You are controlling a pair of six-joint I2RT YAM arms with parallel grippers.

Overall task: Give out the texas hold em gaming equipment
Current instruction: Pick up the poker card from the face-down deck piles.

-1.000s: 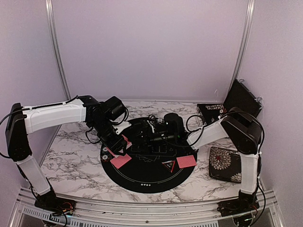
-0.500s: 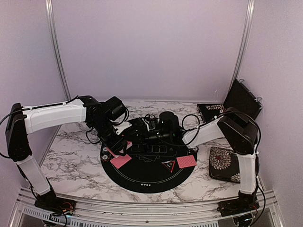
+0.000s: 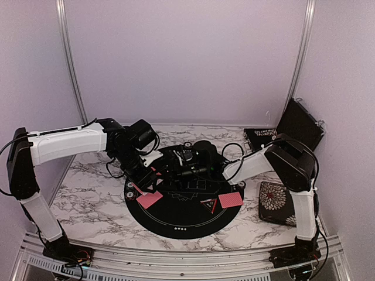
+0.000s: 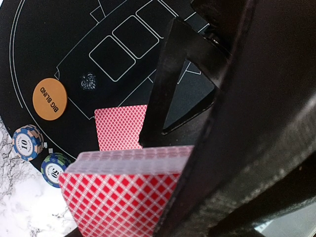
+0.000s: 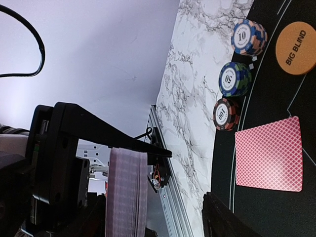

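**Top view.** The mat [image 3: 181, 221] lies at frame centre on the table [image 3: 88, 199].
- The left gripper [image 3: 147, 177] hangs over the mat's left part, clamped on the deck [image 3: 154, 172].
- The right gripper [image 3: 174, 163] is at frame centre, just right of the deck and turned toward it. Its jaw state cannot be read from this view.
- One card [image 3: 149, 199] lies face down at the mat's lower left.
- A second card [image 3: 230, 199] lies at the mat's lower right, with the triangle [image 3: 208, 204] just left of it.
- The chips [image 3: 128, 191] stand at the mat's left rim.
- A case [image 3: 278, 202] lies at right, and an open case [image 3: 299, 123] leans at upper right.

**Left wrist view.**
- The deck [image 4: 123, 197] fills the bottom centre, back pattern showing, pressed against a dark finger [image 4: 237, 128] on the right.
- The card [image 4: 120, 127] lies on the mat above the deck. Its right edge is hidden behind a black bar.
- The orange button [image 4: 49, 99], marked BIG BLIND, sits on the mat at left.
- Two chip stacks at lower left, marked 10 [image 4: 27, 142] and 50 [image 4: 54, 167], stand at the mat's rim.

**Right wrist view.**
- The deck [image 5: 127, 192] shows edge-on at lower left, held between the left gripper's black fingers [image 5: 64, 148].
- The right gripper's own fingers [image 5: 219, 217] show along the bottom edge, standing apart. Contact with the deck cannot be told.
- Three chip stacks, marked 10, 50 and 100 [image 5: 226, 114], run in a row at upper right along the mat's rim.
- The button [image 5: 295, 48] is at the upper right.
- The card [image 5: 269, 154] is at lower right.
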